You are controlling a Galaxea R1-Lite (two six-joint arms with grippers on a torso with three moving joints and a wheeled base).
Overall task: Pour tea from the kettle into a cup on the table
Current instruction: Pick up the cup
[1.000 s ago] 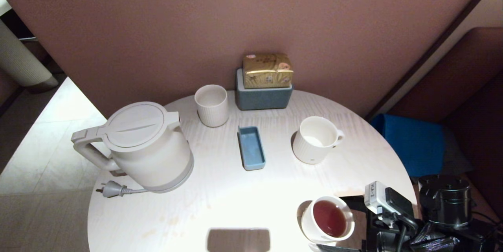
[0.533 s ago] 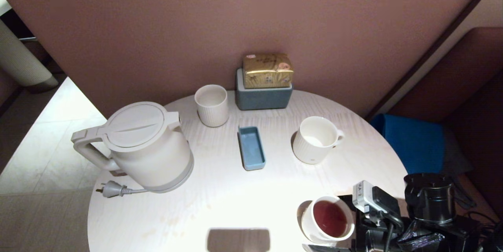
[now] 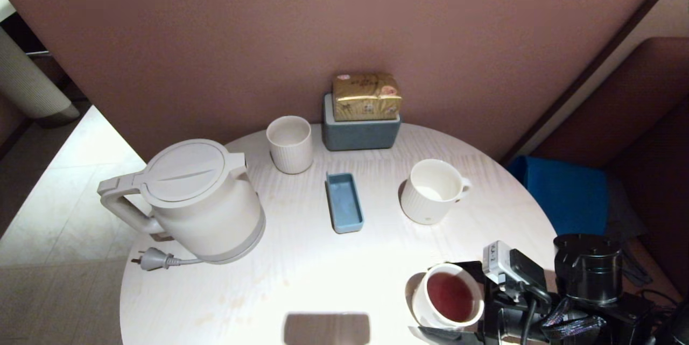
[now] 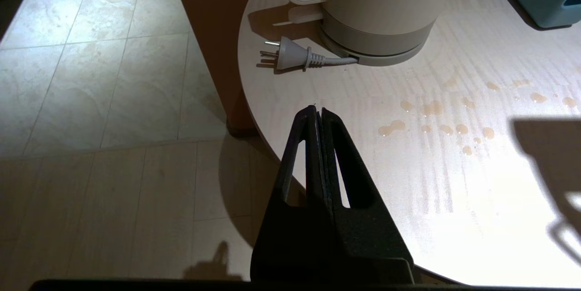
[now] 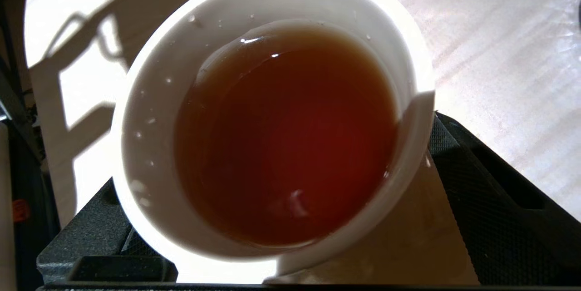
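Note:
The off-white kettle [image 3: 199, 199] stands upright with its lid shut on the left of the round white table [image 3: 323, 259], its handle pointing left. The small white cup [image 3: 429, 310] sits at the table's front right, holding reddish-brown tea [image 3: 450, 295]. My right gripper [image 3: 449, 299] is open with one black finger on each side of the cup. In the right wrist view, the cup [image 5: 150, 145] and tea [image 5: 286, 132] fill the space between the fingers [image 5: 458, 155], with a gap beside the cup wall. My left gripper [image 4: 317, 110] is shut and empty above the table's front-left edge, near the kettle [image 4: 376, 5].
A ribbed white cup [image 3: 290, 143], a handled mug [image 3: 430, 190] and a blue tray [image 3: 344, 202] stand mid-table. A grey-blue box [image 3: 360, 132] with a gold packet [image 3: 366, 96] is at the back. The kettle's plug [image 3: 153, 259] lies loose. Tea drops [image 4: 431, 118] dot the front.
My right arm has shifted left and slightly farther onto the table, bringing its fingers along the sides of the cup. The cup has barely moved. The kettle has not moved.

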